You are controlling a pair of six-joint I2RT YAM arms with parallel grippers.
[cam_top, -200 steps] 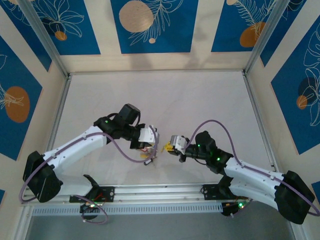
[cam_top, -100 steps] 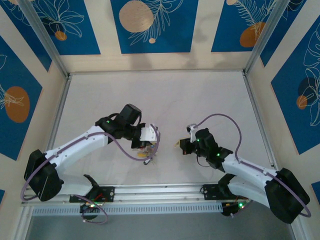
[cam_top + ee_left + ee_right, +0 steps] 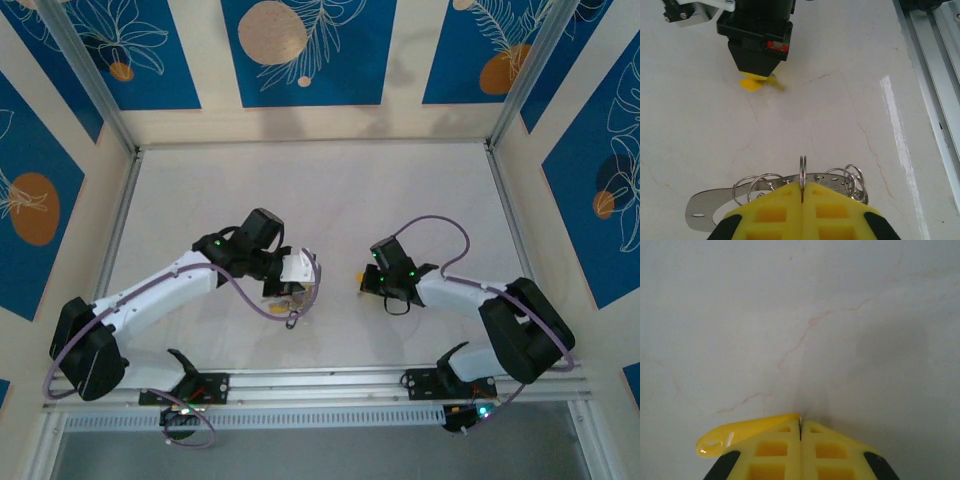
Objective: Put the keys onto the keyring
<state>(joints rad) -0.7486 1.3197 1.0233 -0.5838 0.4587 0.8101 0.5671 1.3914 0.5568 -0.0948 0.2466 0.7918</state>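
Note:
The keyring (image 3: 837, 176) is a thin grey metal band with punched holes, strung with several small wire rings. My left gripper (image 3: 802, 189) is shut on one upright ring of it, well above the table; from above the left gripper (image 3: 300, 288) sits left of centre, with the keyring (image 3: 293, 317) hanging under it. Facing it a short way off, my right gripper (image 3: 759, 75) is shut on a key by its yellow tag (image 3: 753, 84). In the right wrist view the tag (image 3: 735, 436) sticks out left of the shut right gripper (image 3: 800, 424); the key's blade is hidden.
A pale marbled table (image 3: 330, 200) lies under both arms. An aluminium rail (image 3: 935, 70) runs along the near edge, with a white stripe (image 3: 895, 130) beside it. Patterned walls (image 3: 300, 60) close off the back and sides.
The right arm has folded back and its wrist has turned, drawing the gripper with the yellow-tagged key a little to the right, away from the left gripper. The left arm has barely moved.

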